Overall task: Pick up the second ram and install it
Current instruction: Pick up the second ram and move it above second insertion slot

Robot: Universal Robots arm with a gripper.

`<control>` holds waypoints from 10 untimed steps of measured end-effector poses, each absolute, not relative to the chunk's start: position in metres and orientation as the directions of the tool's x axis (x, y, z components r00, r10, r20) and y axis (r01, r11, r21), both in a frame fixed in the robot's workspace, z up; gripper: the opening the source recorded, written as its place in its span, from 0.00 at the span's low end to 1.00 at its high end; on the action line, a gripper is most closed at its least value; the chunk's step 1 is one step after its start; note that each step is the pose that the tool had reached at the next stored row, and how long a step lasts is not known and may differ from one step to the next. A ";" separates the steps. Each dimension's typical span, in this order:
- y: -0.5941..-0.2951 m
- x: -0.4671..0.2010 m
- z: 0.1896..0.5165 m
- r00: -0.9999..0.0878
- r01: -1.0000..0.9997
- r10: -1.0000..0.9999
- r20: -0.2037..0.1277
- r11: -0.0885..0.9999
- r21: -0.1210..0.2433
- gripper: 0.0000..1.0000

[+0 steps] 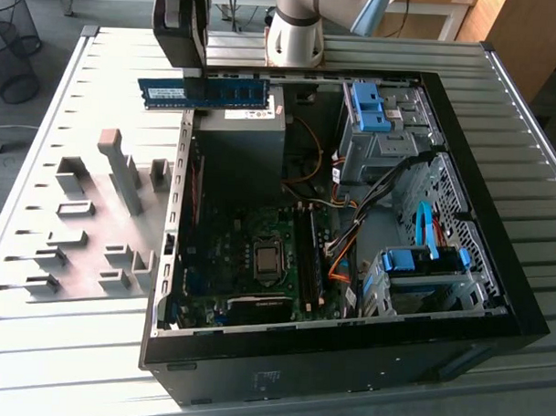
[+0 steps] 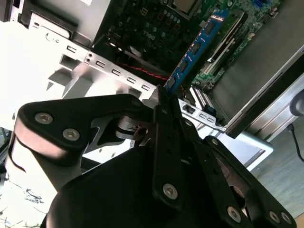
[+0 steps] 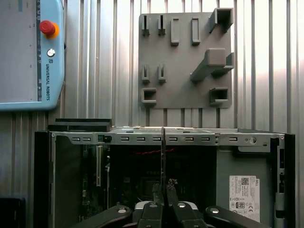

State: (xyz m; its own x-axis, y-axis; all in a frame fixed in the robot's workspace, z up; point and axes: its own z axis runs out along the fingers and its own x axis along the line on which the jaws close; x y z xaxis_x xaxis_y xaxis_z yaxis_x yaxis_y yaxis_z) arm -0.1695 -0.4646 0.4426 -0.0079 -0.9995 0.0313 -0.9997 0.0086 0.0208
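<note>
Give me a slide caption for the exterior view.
Claw holds the second ram level above the open computer case.
</note>
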 end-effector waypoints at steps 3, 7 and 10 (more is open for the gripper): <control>-0.465 -0.165 0.443 -0.008 -1.000 -0.999 0.031 0.009 0.021 0.14; -0.465 -0.158 0.443 -0.008 -1.000 -0.999 0.031 0.009 0.021 0.14; -0.465 -0.153 0.443 -0.008 -1.000 -0.999 0.031 0.009 0.021 0.14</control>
State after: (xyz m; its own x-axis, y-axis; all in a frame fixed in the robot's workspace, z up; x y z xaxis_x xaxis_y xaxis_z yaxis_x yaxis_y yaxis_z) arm -0.1532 -0.4646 0.4426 -0.0079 -0.9995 0.0313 -0.9997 0.0086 0.0208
